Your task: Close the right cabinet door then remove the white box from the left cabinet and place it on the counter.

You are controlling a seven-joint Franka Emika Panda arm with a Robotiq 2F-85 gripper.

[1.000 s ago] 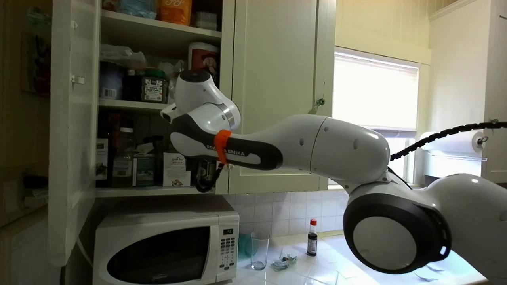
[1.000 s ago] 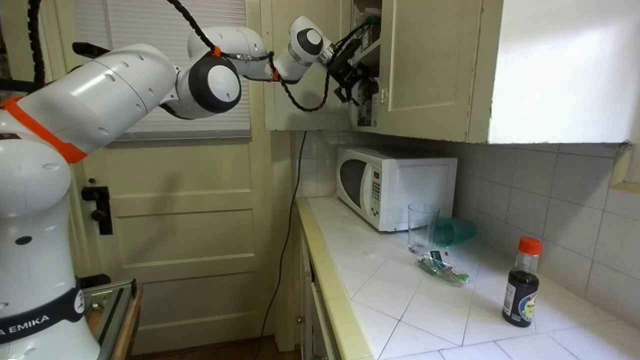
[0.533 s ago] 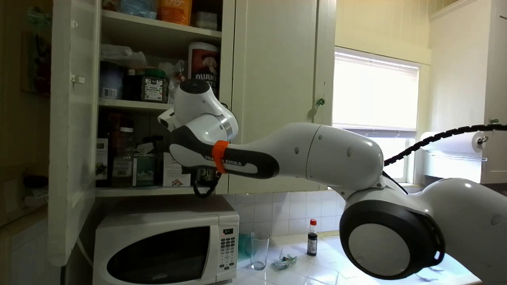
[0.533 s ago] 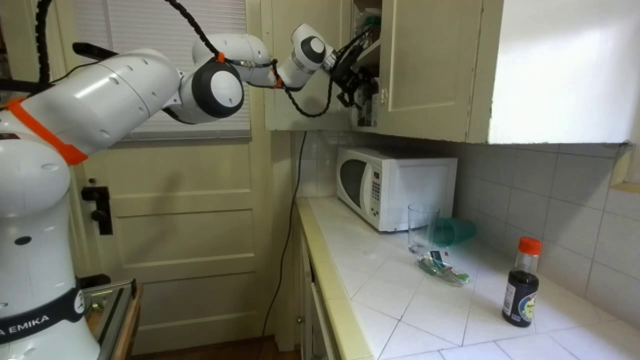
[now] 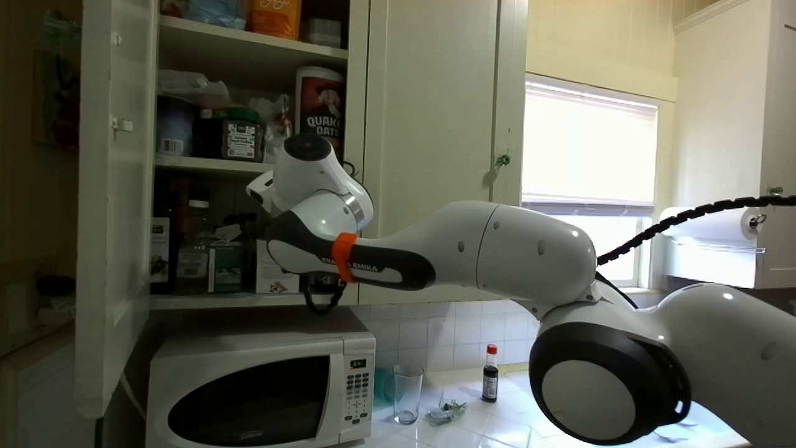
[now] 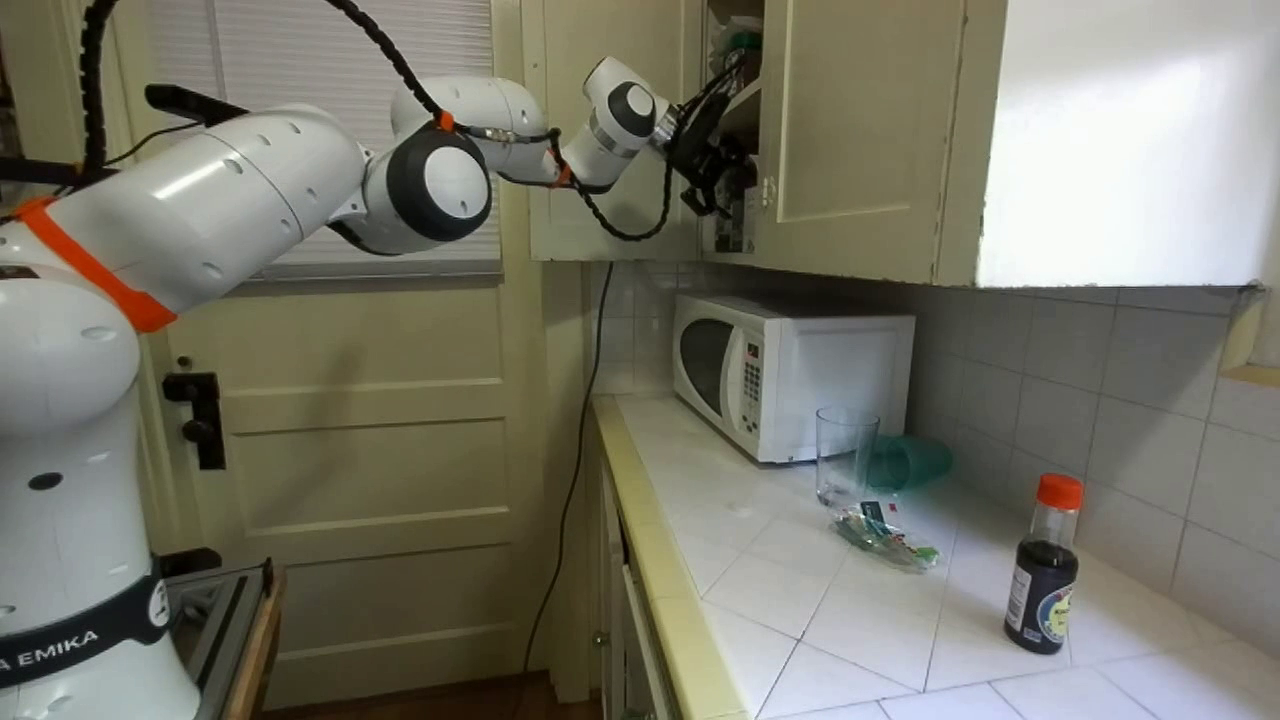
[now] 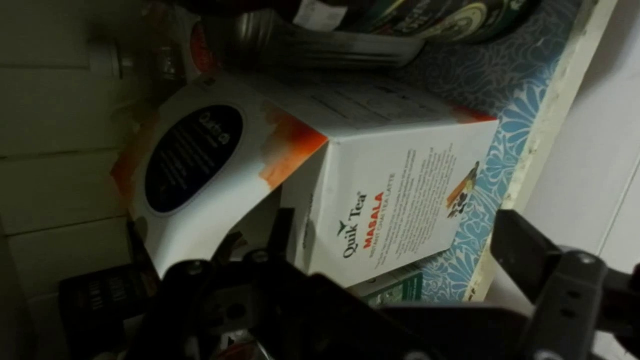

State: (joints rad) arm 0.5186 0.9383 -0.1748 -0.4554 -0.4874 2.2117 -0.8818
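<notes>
Gripper (image 7: 397, 227) spread wide, facing the white box (image 7: 370, 175), which stands upright on the lowest shelf (image 5: 224, 302) of the left cabinet (image 5: 205, 163); below, a microwave (image 6: 840, 385) sits on the counter (image 6: 770, 560); alongside, the right cabinet door (image 5: 435, 143) is closed.

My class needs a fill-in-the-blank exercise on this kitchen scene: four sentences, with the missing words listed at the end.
1. In the wrist view, the red capitals on the white box spell ____.
2. The gripper is not shut but ____.
3. The lowest word showing on the canister in the left cabinet is ____.
4. Of the glass and bottle on the counter, the ____ stands nearer the microwave.

Missing words: MASALA; open; OATS; glass.
</notes>
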